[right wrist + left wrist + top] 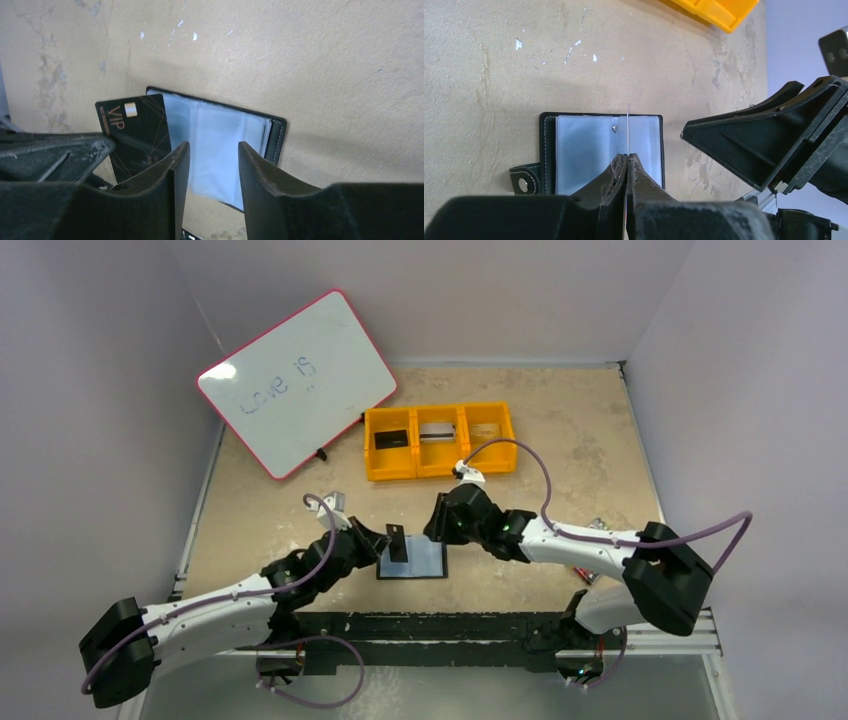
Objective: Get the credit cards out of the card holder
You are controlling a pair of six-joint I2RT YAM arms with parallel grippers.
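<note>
The card holder (425, 562) lies open and flat on the table, its grey-clear sleeves (584, 145) facing up and its snap tab (524, 181) at the left. My left gripper (628, 156) is shut on a black credit card (136, 131) printed "VIP". It holds the card on edge just above the holder's left side, so the left wrist view shows it only as a thin line. My right gripper (214, 147) hangs open over the holder's sleeves (220, 137) with nothing between its fingers. Both grippers (385, 543) (437, 525) are close together over the holder.
An orange three-compartment tray (440, 468) stands behind the holder with a black card (392, 439), a silvery card (436, 431) and a pale card (484, 430) in its compartments. A pink-framed whiteboard (295, 380) leans at the back left. Walls close in on three sides.
</note>
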